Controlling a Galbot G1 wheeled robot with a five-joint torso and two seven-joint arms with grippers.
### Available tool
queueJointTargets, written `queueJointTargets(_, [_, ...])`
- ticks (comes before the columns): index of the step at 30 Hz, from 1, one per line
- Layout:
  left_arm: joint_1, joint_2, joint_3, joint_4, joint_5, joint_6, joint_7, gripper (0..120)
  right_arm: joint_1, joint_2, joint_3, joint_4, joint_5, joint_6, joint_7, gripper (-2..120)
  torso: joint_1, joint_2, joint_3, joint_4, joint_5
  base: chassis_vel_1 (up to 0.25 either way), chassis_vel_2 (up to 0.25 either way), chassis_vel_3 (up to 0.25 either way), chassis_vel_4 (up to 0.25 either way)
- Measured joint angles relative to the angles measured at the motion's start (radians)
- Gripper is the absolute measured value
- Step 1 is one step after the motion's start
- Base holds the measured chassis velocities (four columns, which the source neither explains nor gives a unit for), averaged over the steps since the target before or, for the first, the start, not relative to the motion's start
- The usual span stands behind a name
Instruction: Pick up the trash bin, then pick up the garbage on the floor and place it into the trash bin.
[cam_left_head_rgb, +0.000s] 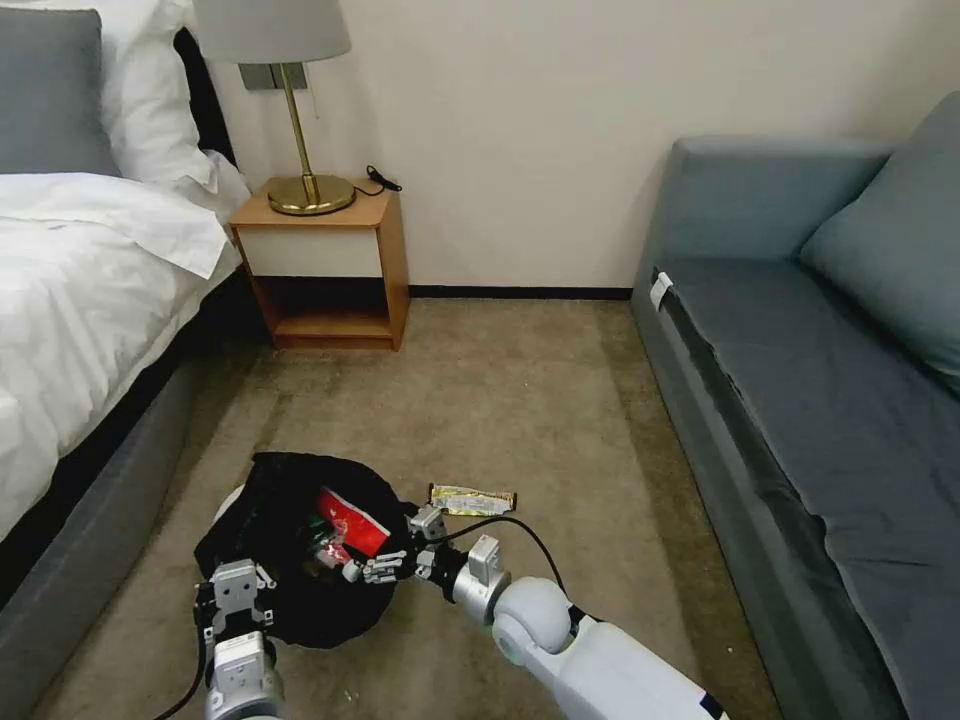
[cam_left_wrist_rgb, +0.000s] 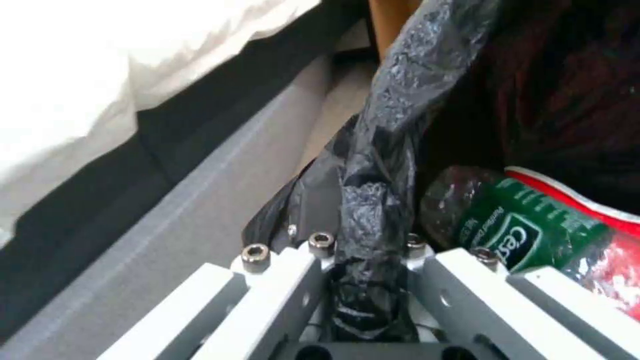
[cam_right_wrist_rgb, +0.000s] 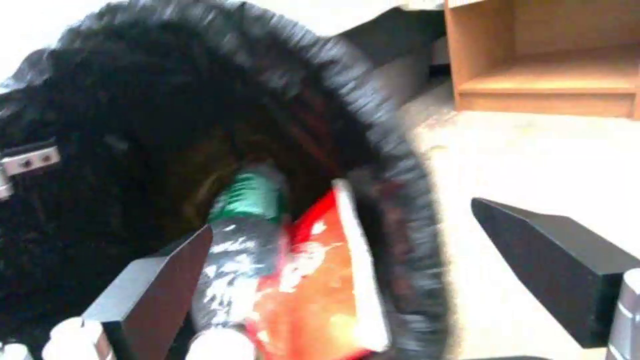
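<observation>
1 bin (cam_left_head_rgb: 262, 497), 3 trash items: packet (cam_left_head_rgb: 352, 522), bottle (cam_left_wrist_rgb: 517, 235), wrapper (cam_left_head_rgb: 471, 499)

green bottle label (cam_left_wrist_rgb: 517, 235) — reads "C'est", rest partly hidden

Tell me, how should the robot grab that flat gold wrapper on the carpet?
Probably from straight above. The snack wrapper lies flat on the carpet beside the trash bin, so no side stands up to pinch. Its long thin shape suggests closing across the narrow middle. The right gripper is open nearby; the left gripper holds the bin's rim.
</observation>
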Motion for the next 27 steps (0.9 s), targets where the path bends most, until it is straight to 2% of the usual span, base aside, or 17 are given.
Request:
queueJointTargets(11, [0.018, 0.007, -0.021, -0.003, -0.010, -0.007, -0.003, 0, 0.027, 0.002, 0.038, -0.044, -0.003, -0.025, 0.014, 100, 0.000, 0.000, 0.000, 0.0000, 0.0002, 0.000, 0.000, 0.000, 0.000])
queueJointTargets(14, [0.025, 0.007, -0.026, -0.002, -0.007, -0.014, -0.005, 0, 0.039, 0.010, 0.063, -0.094, -0.107, -0.089, 0.047, 100, 0.000, 0.000, 0.000, 0.0001, 0.0003, 0.000, 0.000, 0.000, 0.000])
queueJointTargets(15, [0.025, 0.007, -0.026, -0.002, -0.007, -0.014, -0.005, 0, 0.039, 0.010, 0.063, -0.094, -0.107, -0.089, 0.047, 100, 0.000, 0.000, 0.000, 0.0001, 0.0003, 0.000, 0.000, 0.000, 0.000])
queueJointTargets(18, [0.031, 0.007, -0.032, 0.000, -0.006, -0.016, -0.007, 0, 0.052, 0.013, 0.091, -0.162, -0.243, -0.129, 0.050, 100, 0.000, 0.000, 0.000, -0.0001, 0.0003, 0.000, 0.000, 0.000, 0.000])
queueJointTargets(24, [0.037, 0.009, -0.042, 0.000, -0.005, -0.016, -0.008, 0, 0.074, 0.017, 0.105, -0.252, -0.354, -0.119, 0.048, 100, 0.000, 0.000, 0.000, -0.0001, 0.0002, 0.000, 0.000, 0.000, 0.000])
queueJointTargets(27, [0.041, 0.016, -0.064, 0.014, -0.005, -0.018, -0.010, 0, 0.109, 0.025, 0.102, -0.324, -0.402, -0.105, 0.045, 100, 0.000, 0.000, 0.000, -0.0001, 0.0001, 0.000, 0.000, 0.000, 0.000])
